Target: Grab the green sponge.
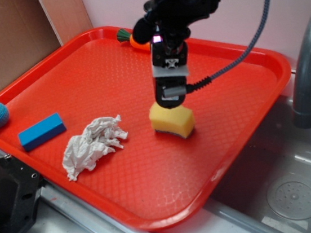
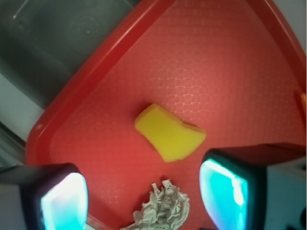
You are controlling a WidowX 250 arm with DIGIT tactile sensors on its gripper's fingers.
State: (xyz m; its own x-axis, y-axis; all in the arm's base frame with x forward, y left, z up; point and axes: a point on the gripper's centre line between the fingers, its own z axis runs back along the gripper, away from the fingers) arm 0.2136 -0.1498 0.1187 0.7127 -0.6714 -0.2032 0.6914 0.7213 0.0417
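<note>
The gripper (image 2: 144, 191) is spread wide, holding nothing, above the sponge (image 2: 170, 133) on the tray (image 2: 96, 81). It is lining up. Next it should go down and squeeze.

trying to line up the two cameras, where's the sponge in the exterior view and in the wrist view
Exterior: the green sponge lies near the middle of the red tray, right below the gripper, yellow side up.
Wrist: the sponge sits just right of centre in the picture, above and between the two fingers, which stand apart.
Shared landmark: the crumpled white paper, left of the sponge in the exterior view, at the bottom edge in the wrist view.
</note>
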